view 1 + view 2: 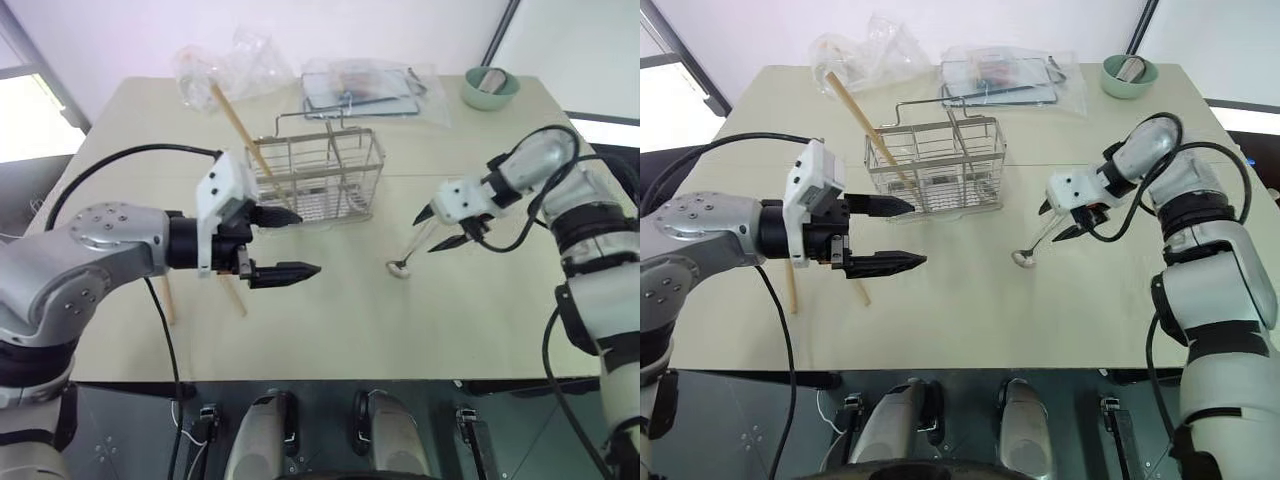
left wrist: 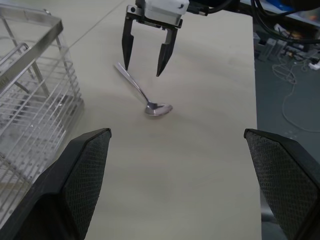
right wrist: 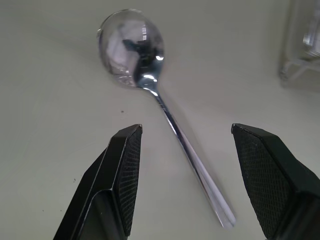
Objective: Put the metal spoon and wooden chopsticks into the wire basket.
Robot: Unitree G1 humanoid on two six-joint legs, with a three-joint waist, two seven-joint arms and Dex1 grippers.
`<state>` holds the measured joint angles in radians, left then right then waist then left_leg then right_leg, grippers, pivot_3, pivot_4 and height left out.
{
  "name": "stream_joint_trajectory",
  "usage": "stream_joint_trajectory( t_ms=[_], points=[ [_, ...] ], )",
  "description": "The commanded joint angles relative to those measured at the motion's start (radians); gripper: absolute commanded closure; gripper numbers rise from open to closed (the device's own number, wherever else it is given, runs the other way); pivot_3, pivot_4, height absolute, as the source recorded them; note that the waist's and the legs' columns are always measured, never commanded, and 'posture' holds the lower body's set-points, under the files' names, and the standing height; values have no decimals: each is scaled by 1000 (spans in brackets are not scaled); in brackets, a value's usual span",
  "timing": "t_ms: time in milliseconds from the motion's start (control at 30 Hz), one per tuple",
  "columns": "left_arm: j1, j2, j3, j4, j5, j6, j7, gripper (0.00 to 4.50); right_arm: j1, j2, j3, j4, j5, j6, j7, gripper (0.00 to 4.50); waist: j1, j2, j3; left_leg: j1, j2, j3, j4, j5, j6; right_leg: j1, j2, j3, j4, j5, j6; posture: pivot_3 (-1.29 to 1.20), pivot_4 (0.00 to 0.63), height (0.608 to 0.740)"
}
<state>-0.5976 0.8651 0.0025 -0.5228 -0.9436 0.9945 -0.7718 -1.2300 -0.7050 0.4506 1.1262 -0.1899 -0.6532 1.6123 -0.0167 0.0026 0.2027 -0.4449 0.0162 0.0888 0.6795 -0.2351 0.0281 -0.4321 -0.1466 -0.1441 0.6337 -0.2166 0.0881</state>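
Note:
The metal spoon lies on the table right of the wire basket, its bowl toward the front edge. My right gripper hangs open just above the spoon's handle, one finger on each side, not touching. One wooden chopstick leans in the basket, sticking out toward the back left. Two more chopsticks lie on the table, partly hidden under my left arm. My left gripper is open and empty in front of the basket, pointing toward the spoon.
A green bowl stands at the back right corner. A flat rack in clear plastic and crumpled plastic bags lie behind the basket. The table's front edge is near.

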Motion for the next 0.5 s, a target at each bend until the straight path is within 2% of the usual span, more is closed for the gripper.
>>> stream_joint_trajectory(
  t_ms=[33, 433, 500],
  points=[
    [-11, -8, -18, -9, 18, -7, -17, 26, -46, 27, 11, 47, -45, -52, -3, 1593, 1, 0, 0, 0, 0, 0, 0, 0, 0, 0, 0, 0, 0, 0, 0, 0, 150, 704],
    [-8, -32, -11, -23, 35, -3, -9, 26, -63, 123, 53, 137, -204, -95, -68, 1593, 0, 0, 0, 1, 0, -2, 1, 1, -2, 1, 2, 1, 0, 0, 0, 0, 150, 704],
    [-9, -34, -9, -26, 39, -4, -4, 0, -56, 133, 49, 142, -209, -96, -67, 2105, 0, 0, 0, 1, 1, -2, 1, 1, -2, 2, 3, 1, 0, 0, 0, 0, 150, 704]
  ],
)
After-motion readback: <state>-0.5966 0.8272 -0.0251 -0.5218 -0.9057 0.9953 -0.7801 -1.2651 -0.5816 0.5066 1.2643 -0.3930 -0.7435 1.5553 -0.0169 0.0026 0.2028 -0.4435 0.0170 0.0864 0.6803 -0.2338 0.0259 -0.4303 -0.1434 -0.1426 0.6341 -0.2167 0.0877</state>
